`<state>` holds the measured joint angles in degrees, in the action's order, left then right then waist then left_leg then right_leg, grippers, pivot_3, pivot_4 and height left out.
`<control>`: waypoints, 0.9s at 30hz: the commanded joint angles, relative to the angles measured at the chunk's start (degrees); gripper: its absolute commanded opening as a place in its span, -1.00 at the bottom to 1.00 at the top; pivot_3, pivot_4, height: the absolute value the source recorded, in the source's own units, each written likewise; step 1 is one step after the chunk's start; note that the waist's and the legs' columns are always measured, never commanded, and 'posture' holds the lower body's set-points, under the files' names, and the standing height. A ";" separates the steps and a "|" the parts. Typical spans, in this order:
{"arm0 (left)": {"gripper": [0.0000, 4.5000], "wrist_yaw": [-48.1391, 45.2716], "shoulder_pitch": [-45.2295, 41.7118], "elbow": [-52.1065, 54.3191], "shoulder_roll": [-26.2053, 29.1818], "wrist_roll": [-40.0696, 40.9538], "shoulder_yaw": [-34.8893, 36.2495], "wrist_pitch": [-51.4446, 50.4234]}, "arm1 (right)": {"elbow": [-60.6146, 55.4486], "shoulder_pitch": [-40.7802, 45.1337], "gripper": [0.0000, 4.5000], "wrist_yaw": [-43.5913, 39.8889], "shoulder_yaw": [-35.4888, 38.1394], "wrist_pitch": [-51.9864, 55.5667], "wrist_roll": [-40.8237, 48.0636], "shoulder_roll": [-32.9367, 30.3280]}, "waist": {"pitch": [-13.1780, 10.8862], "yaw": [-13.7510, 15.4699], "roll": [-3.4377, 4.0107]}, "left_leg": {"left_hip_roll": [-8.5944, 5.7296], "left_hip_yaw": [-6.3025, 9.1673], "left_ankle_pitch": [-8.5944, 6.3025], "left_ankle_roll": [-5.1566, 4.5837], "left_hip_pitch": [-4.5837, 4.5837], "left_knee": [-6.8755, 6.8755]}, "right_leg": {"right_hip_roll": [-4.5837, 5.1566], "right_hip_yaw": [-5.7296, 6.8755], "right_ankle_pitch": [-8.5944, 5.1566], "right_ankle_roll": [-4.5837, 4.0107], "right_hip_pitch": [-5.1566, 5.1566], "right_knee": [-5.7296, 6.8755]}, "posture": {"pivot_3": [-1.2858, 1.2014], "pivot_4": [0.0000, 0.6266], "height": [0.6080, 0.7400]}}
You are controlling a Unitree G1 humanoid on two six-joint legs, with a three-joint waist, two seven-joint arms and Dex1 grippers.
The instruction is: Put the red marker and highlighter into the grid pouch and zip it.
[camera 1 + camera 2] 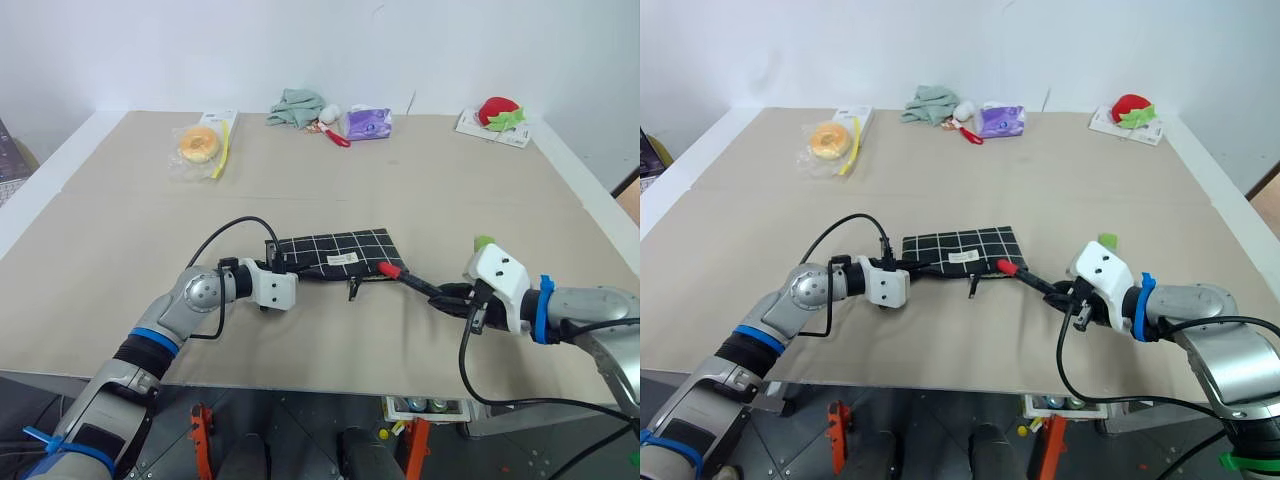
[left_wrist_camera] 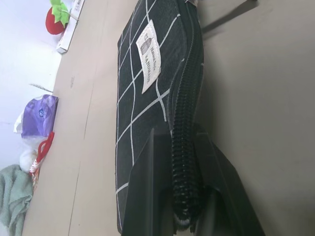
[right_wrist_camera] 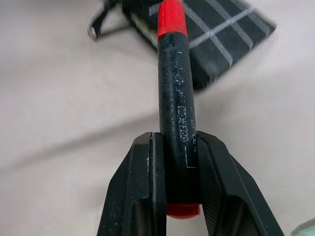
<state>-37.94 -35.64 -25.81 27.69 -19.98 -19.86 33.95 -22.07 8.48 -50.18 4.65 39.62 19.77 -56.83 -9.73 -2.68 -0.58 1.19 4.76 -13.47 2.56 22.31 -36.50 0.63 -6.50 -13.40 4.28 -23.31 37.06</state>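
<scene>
Right gripper (image 3: 179,162): you had its two black fingers clamped on the red marker (image 3: 174,98), gripping the black barrel close to its red rear end, which showed just behind the fingers.
Red marker: you held it clear of the table (image 1: 120,260), its red cap pointing toward the near right corner of the grid pouch (image 1: 335,253); from the head camera the cap sat right at the pouch's edge, but you could not tell whether it touched.
Left gripper (image 2: 184,196): you had it pinched down on the grid pouch's zipper edge at the pouch's left end, the fingers tight against the black zipper teeth on both sides.
Grid pouch: it lay flat near the middle of the table, between your two grippers, white label (image 2: 148,56) facing up, the zipper side toward you.
Zipper pull cord (image 1: 354,289): it trailed off the near edge of the pouch onto the table.
Highlighter (image 1: 484,242): you could see only a bit of bright green behind the right wrist housing, on the table to the right of the pouch; the rest was hidden.
Far edge of table: a wrapped doughnut (image 1: 199,144), a green cloth (image 1: 294,108), a purple packet (image 1: 368,123) and a strawberry toy (image 1: 497,111) sat well apart from the pouch.
</scene>
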 commanded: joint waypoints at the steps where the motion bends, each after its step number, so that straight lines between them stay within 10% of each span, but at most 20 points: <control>1: -1.00 -0.04 0.33 0.02 -0.05 -0.17 -0.76 0.20 | -0.33 -0.36 -0.75 -0.75 0.69 -1.39 -0.78 -1.04 | 0.00 0.01 -0.01 | 0.00 0.00 0.00 0.00 0.00 0.00 | 0.00 0.00 0.00 0.00 0.00 0.00 | 0.03 -0.52 0.99; 20: -1.00 -0.35 0.44 0.48 -0.16 0.12 -0.95 0.20 | 1.99 -0.16 -0.75 -0.08 -0.23 -2.80 -3.86 0.55 | 0.00 0.00 -0.01 | 0.00 0.00 0.00 0.00 -0.01 0.00 | 0.00 0.00 0.01 0.00 0.01 0.00 | 0.03 -0.52 0.99; 27: -1.00 -2.96 1.12 2.36 -1.98 4.04 -0.95 -0.59 | 3.87 10.76 -0.75 1.95 -11.98 -5.38 -11.64 5.06 | 0.00 -0.09 0.03 | 0.00 -0.02 0.01 0.01 -0.04 -0.01 | 0.00 -0.01 0.04 -0.02 0.00 0.00 | 0.03 -0.52 0.99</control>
<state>-39.57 -35.20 -25.48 27.11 -17.95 -19.73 33.44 -16.64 16.82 -48.57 -5.94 35.66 9.58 -52.25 -9.73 -2.77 -0.55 1.20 4.74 -13.46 2.58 22.27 -36.51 0.62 -6.50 -13.36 4.27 -23.32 37.07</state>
